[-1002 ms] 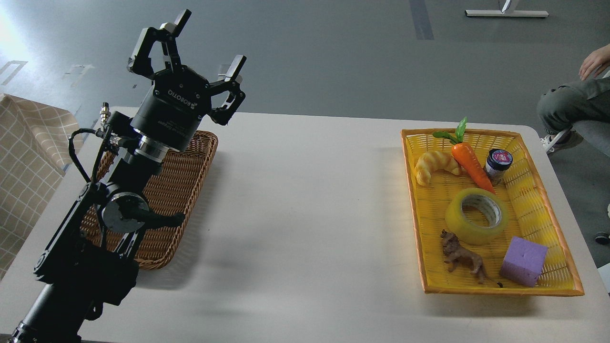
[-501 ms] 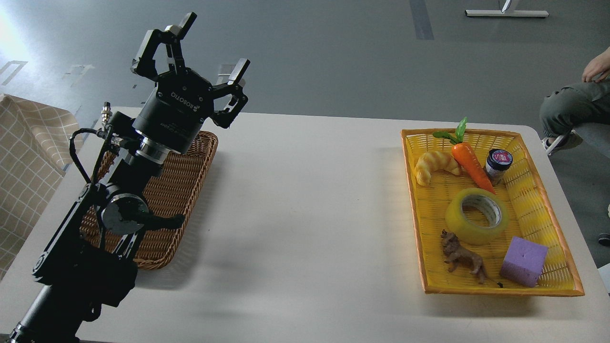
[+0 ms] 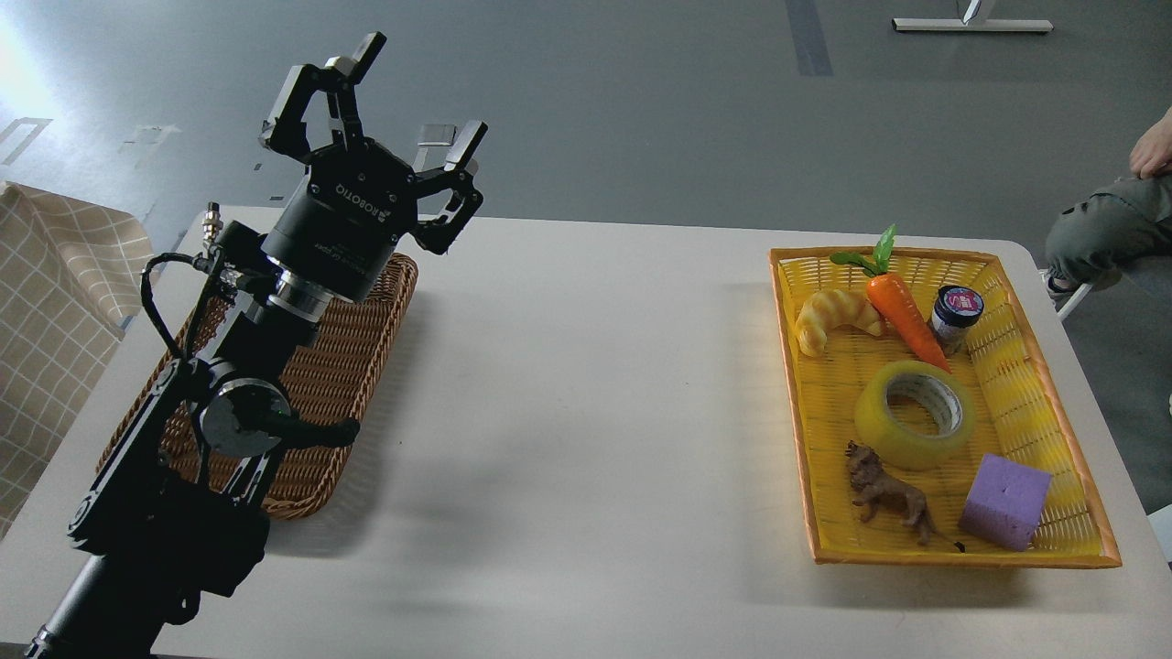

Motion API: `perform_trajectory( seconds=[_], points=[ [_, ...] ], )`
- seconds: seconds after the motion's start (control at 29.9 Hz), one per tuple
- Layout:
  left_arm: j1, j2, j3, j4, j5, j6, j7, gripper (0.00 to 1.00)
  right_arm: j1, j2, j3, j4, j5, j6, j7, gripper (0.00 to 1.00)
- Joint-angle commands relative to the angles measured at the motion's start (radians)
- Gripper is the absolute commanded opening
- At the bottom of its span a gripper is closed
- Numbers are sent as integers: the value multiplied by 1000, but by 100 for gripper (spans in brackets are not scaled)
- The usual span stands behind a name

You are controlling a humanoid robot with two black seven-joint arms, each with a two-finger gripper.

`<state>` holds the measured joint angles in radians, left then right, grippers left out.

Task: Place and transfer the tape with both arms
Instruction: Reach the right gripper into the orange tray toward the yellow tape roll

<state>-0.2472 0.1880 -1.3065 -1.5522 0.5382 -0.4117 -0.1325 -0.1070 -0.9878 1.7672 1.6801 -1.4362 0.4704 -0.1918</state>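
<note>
One claw visible: left claw [image 3: 417, 105] spread wide, empty, above wicker basket [image 3: 316, 384] | tape [image 3: 916, 414] flat in yellow tray [image 3: 1053, 403], far across surface | risk: lion [image 3: 886, 492], carrot [image 3: 905, 316], cube [image 3: 1005, 501] crowd tape; grasp may snag neighbours.

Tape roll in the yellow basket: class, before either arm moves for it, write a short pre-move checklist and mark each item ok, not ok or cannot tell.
1. Tape lies flat in the yellow basket, core hole facing up: ok.
2. Nothing rests on top of the tape: ok.
3. Room around the tape: the carrot tip and the toy lion sit close beside it; whether they touch, cannot tell.
4. Left gripper is open and holds nothing: ok.
5. Right arm ready near the tape: not in view, cannot tell.
6. Wicker basket on the left is free to receive: partly hidden by the left arm, cannot tell.
</note>
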Motion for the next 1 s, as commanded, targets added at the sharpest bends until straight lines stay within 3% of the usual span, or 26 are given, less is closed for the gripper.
perform_trajectory(
  seconds=[0.0, 0.3, 0.47, 0.87, 0.97],
  points=[
    [-3, 2, 15, 0, 0, 1, 1, 100, 6, -17, -107, 1, -15, 18, 5, 98],
    [0, 7, 15, 0, 0, -1, -1, 100, 190, 61, -425, -72, -133, 16, 11, 97],
    [5, 16, 15, 0, 0, -4, -4, 100, 246, 124, -478, -178, -139, 17, 11, 97],
    [8, 19, 13, 3, 0, -6, -4, 100, 403, 189, -681, -237, -252, 16, 12, 94],
    [8, 22, 13, 3, 0, -6, -4, 100, 440, 189, -745, -247, -328, 16, 35, 91]
  ],
)
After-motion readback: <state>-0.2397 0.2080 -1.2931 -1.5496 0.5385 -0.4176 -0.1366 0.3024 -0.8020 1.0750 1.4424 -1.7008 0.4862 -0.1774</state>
